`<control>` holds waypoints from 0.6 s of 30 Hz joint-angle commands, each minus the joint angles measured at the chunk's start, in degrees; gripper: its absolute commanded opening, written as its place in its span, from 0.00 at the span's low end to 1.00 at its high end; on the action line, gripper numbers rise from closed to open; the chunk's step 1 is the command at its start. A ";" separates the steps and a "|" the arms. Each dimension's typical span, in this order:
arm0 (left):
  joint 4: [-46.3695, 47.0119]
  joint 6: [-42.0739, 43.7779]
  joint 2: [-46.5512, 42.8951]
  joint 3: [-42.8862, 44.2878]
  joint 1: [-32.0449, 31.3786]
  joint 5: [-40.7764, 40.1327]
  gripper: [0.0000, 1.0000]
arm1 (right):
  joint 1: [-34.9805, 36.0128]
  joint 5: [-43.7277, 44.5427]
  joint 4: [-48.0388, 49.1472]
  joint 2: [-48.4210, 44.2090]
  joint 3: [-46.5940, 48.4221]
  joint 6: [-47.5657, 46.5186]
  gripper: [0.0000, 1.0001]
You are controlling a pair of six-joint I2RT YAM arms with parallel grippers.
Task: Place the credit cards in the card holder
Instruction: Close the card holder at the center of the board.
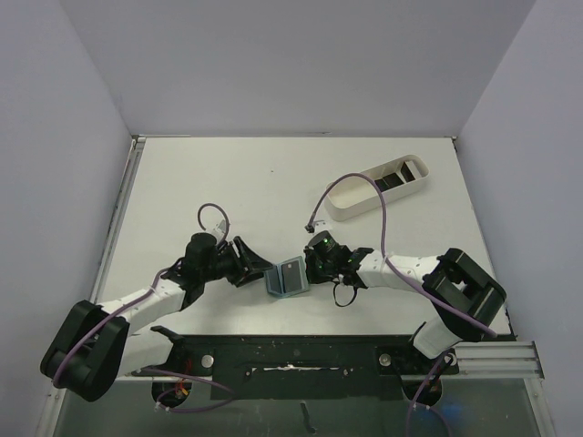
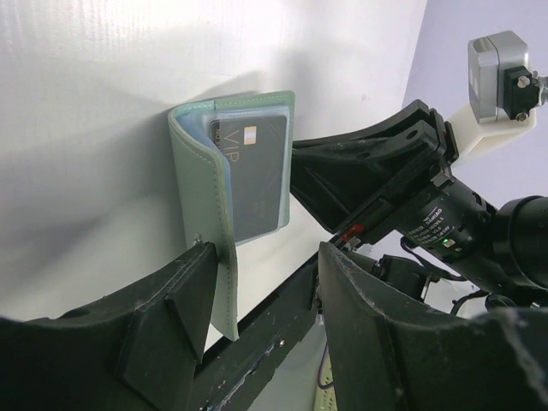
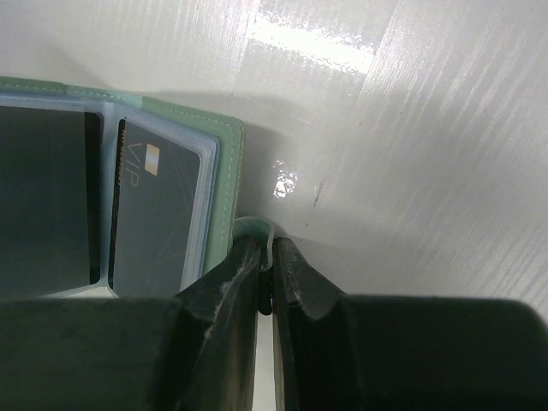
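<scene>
Presently closing up: card holder (image 1: 289, 277) lies open by the table's (image 1: 228, 182) near edge, a credit card (image 2: 257, 175) pocketed, right gripper (image 3: 267, 257) pinching its tab (image 3: 255, 226), left gripper (image 2: 265, 257) jaws apart astride its cover; next likely needs its cover folded over.

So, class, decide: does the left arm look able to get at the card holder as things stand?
Probably yes. The left hand is open at the card holder, whose near flap shows in the gap between its fingers; the right hand only pinches the far tab.
</scene>
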 commanded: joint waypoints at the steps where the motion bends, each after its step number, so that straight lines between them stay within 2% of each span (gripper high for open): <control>1: 6.60 -0.81 1.00 2.22 -0.34 3.55 0.48 | 1.03 -0.47 -0.44 -0.17 -0.10 0.45 0.09; 11: 11.71 -1.25 6.53 4.27 -3.10 5.22 0.47 | 1.22 -1.51 0.96 -1.34 0.87 0.84 0.11; 18: 11.41 1.05 10.72 6.57 -3.85 5.18 0.44 | 1.15 0.17 -0.11 -3.47 0.36 1.74 0.21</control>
